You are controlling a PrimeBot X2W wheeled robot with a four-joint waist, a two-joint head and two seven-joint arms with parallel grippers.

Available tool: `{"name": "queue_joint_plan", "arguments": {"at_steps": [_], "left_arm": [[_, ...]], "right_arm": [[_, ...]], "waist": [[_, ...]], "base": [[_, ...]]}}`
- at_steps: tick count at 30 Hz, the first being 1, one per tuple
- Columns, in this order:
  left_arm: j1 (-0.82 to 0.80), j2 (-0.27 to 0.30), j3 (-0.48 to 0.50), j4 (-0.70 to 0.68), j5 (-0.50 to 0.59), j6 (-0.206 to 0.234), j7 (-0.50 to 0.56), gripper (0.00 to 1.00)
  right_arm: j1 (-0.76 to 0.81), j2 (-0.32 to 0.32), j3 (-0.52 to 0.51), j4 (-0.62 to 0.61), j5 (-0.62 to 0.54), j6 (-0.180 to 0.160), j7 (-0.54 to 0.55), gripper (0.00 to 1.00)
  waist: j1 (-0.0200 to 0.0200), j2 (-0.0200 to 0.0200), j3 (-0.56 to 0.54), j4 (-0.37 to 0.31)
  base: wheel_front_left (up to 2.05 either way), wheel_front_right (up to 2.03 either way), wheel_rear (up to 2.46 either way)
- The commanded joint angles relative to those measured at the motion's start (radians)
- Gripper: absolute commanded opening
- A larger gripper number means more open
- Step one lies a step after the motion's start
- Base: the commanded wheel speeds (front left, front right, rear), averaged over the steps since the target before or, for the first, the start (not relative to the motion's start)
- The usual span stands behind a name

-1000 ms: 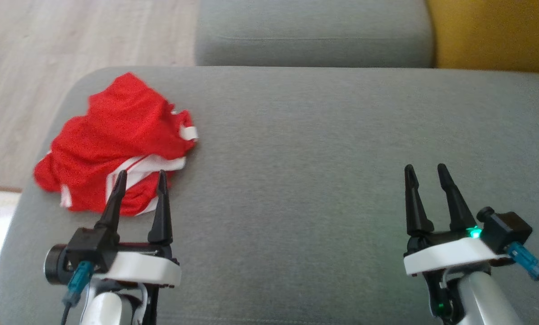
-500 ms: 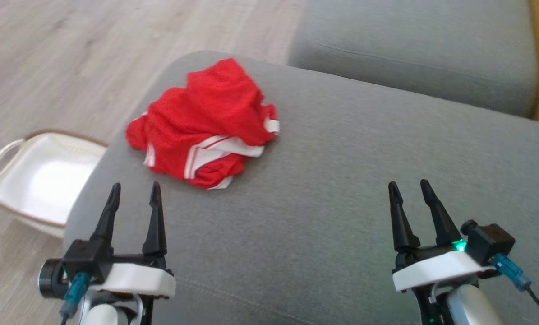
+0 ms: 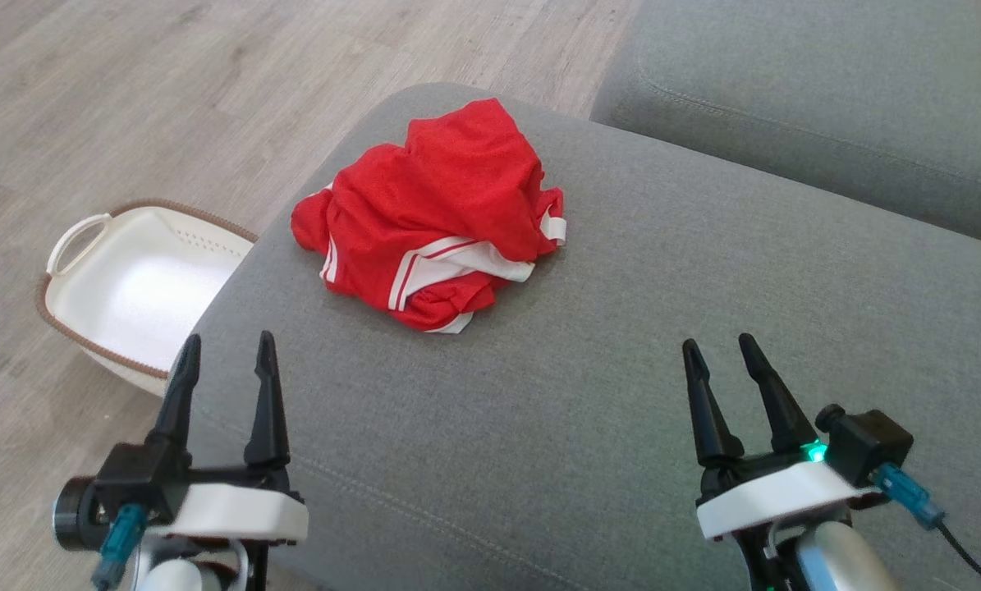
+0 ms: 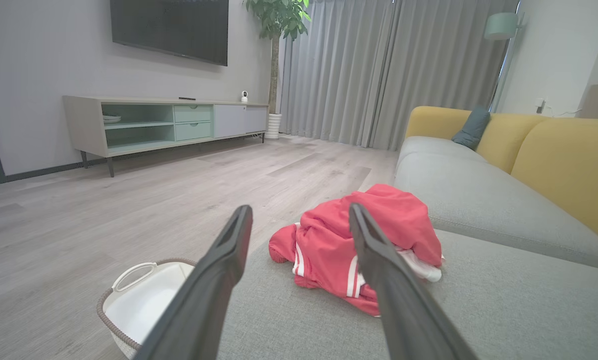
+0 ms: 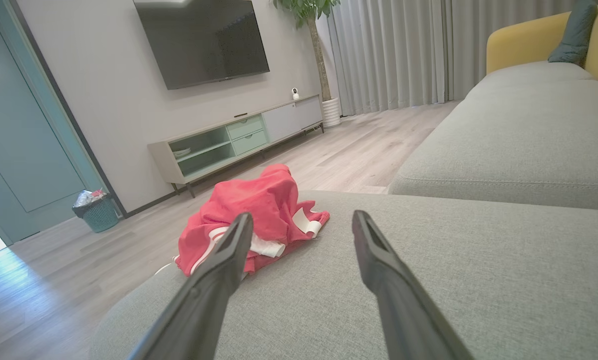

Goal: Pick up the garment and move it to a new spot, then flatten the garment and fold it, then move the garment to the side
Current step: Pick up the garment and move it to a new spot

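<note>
The garment (image 3: 437, 213) lies in a crumpled red heap near the far left corner of the grey sofa (image 3: 621, 386), white stripes showing among the folds, neither arm touching it. Your left gripper (image 3: 229, 339) hovers at the sofa's near left edge, jaws spread and nothing between them; your right gripper (image 3: 718, 341) hangs over the near right part, spread likewise and empty. A white basket (image 3: 141, 279) stands on the floor (image 3: 170, 98) just beside the sofa's left edge.

By the look of it, you are at the very first step: the pick-up is not yet begun, and moving, flattening and folding all lie ahead. The left gripper is the nearer of the two, with the heap ahead of it in the left wrist view. The next move seems to call for a reach forward and down onto the heap, closing on a top fold or the striped edge facing you without digging into the sofa. Lift until the cloth hangs free, then carry it toward the open middle of the sofa, where there is room to spread it. Mind the left edge: a slip there could drop the garment toward the basket.
</note>
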Motion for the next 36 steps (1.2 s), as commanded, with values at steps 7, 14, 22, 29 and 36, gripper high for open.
{"name": "queue_joint_plan", "arguments": {"at_steps": [7, 14, 22, 29, 36], "left_arm": [[-0.048, -0.001, 0.071, -0.036, -0.007, -0.006, -0.008, 1.0], [-0.112, -0.001, 0.104, -0.016, -0.04, -0.017, -0.008, 1.0], [-0.284, 0.037, 0.165, 0.088, -0.07, -0.089, -0.008, 1.0], [-0.554, 0.164, 0.181, 0.301, -0.134, -0.148, 0.102, 1.0], [-0.807, 0.324, 0.043, 0.509, -0.238, -0.174, 0.346, 1.0]], "right_arm": [[-0.03, -0.004, 0.004, -0.028, -0.001, -0.001, -0.011, 1.0], [-0.063, -0.004, -0.035, -0.04, -0.043, -0.001, -0.011, 1.0], [-0.128, -0.004, -0.109, -0.079, -0.095, -0.001, -0.011, 1.0], [-0.191, -0.004, -0.176, -0.127, -0.118, -0.001, -0.011, 1.0], [-0.232, -0.004, -0.179, -0.149, -0.119, -0.001, -0.011, 1.0]], "waist": [[0.0, 0.0, 0.013, -0.026], [0.0, 0.0, 0.098, -0.102], [0.0, 0.0, 0.227, -0.201], [0.0, 0.0, 0.351, -0.284], [0.0, 0.0, 0.431, -0.345]], "base": [[0.0, 0.0, 0.0], [0.0, 0.0, 0.0], [0.0, 0.0, 0.0], [0.0, 0.0, 0.0], [0.0, 0.0, 0.0]]}}
